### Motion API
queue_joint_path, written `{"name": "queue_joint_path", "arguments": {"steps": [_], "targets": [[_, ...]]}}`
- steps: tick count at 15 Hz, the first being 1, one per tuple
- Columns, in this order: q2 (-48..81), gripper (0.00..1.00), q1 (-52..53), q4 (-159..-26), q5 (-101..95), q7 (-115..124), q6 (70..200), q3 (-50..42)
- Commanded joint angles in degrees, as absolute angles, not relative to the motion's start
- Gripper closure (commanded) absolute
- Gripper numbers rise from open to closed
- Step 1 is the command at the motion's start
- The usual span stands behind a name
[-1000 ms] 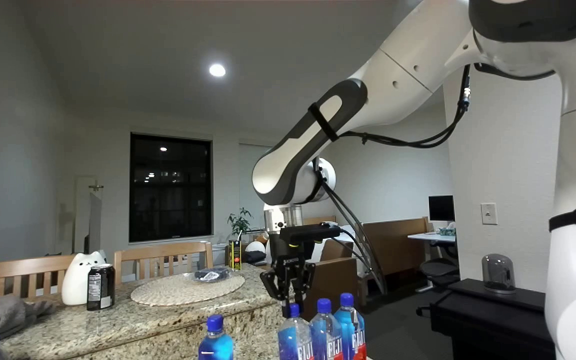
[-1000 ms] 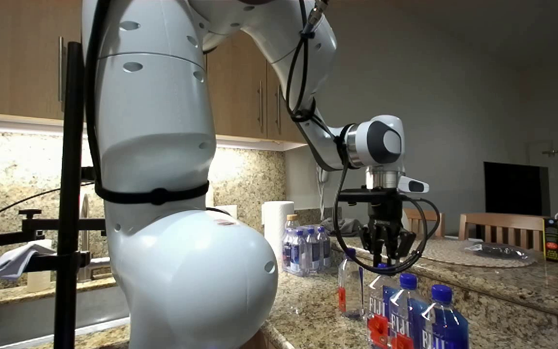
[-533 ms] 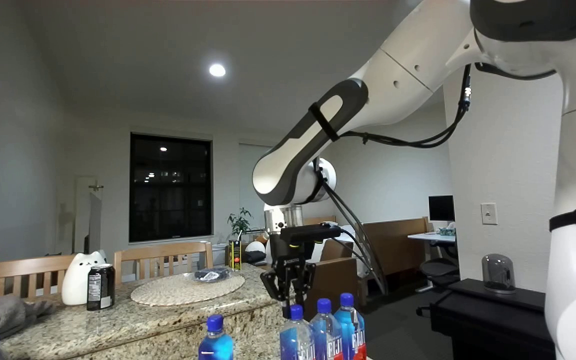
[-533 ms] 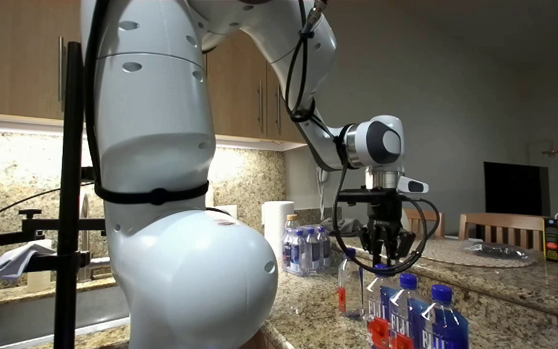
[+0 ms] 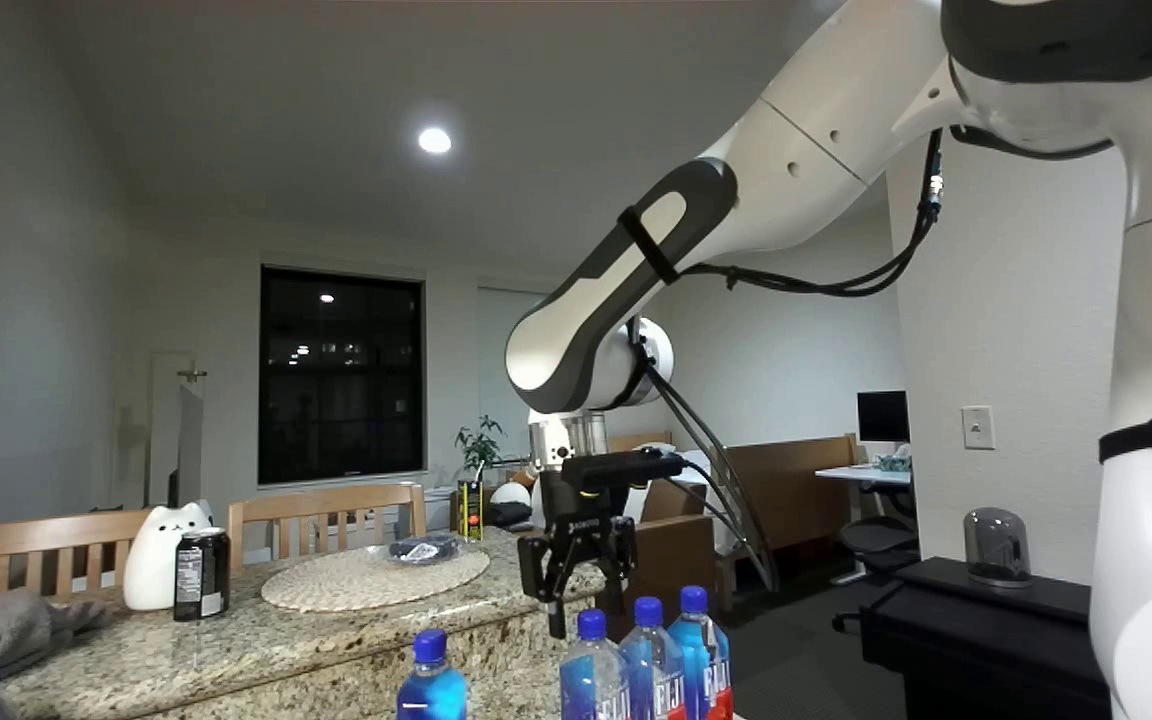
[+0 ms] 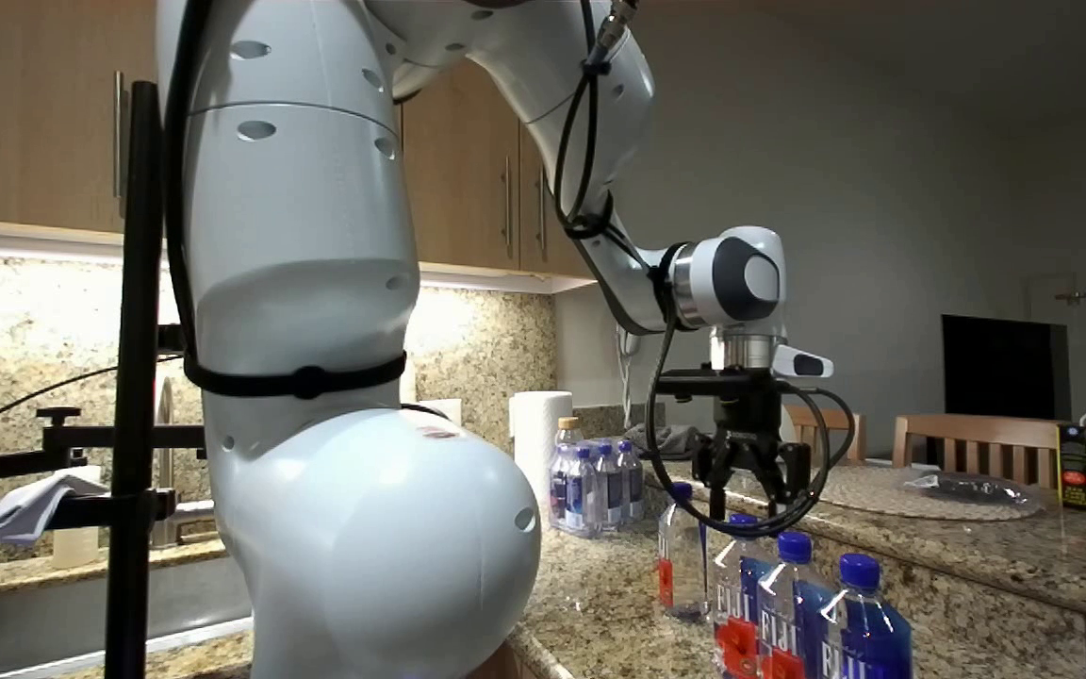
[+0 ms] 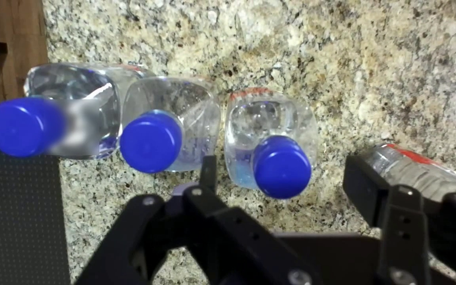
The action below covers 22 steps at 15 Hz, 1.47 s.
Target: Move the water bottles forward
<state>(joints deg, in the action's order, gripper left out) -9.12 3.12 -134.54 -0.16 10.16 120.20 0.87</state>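
Observation:
Three water bottles with blue caps stand upright in a row on the granite counter (image 7: 331, 51). In the wrist view they are an outer bottle (image 7: 73, 85), a middle bottle (image 7: 188, 114) and an end bottle (image 7: 251, 118). My gripper (image 7: 285, 182) is open, its fingers on either side of the end bottle's cap, a gap showing to each. One finger (image 7: 209, 174) reaches between the middle and end bottles. Behind the opposite finger, a fourth bottle (image 7: 422, 170) with a red patch is partly hidden. That bottle (image 6: 681, 556) stands apart from the row in an exterior view.
More bottles (image 6: 600, 486) are grouped farther back by a paper towel roll (image 6: 539, 453). A raised granite ledge (image 5: 356, 655) runs behind the row, bearing a black can (image 5: 202, 575), a white cat figure (image 5: 158, 560) and a woven mat (image 5: 366, 580). Cables loop beside the gripper.
The gripper's fingers have spread from partly open to wide apart. Between the two earlier moments the end bottle's cap shifted slightly, then held still. The arm has hardly moved.

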Motion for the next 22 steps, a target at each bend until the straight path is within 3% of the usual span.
{"name": "queue_joint_path", "arguments": {"steps": [1, 17, 22], "targets": [[-11.2, 0.0, 2.8, -135.8, 0.1, 9.0, 120.9, 1.7], [-8.3, 0.0, 7.7, -128.4, 7.4, 15.1, 123.6, 8.3], [-6.7, 0.0, 8.1, -123.3, 8.8, 8.5, 110.5, 7.7]]}}
